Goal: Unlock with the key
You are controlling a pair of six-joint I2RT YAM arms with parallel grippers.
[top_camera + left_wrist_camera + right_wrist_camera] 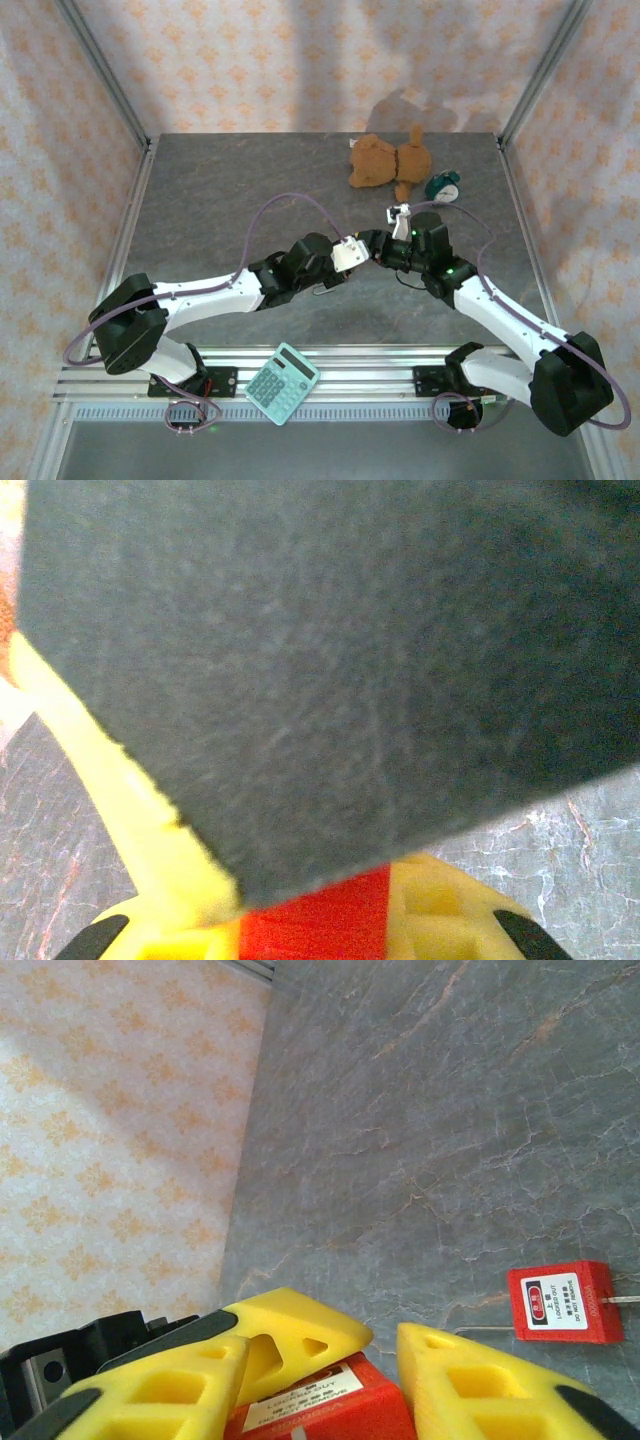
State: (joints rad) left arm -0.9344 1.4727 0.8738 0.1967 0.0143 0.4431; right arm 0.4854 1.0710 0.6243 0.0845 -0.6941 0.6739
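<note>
Enclosing grey veined tabletop [220,190] (floral-papered walls [250,60]).

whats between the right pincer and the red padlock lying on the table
Nothing. In the right wrist view, the grey table between the right pincer and the loose red padlock is bare. A second padlock sits between its fingers.

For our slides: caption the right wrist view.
Yellow end effector straddles a red padlock; second padlock lies on table.

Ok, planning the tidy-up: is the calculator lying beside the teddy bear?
No, the calculator lies on the near rail, while the teddy bear sits at the far side of the table.
</note>
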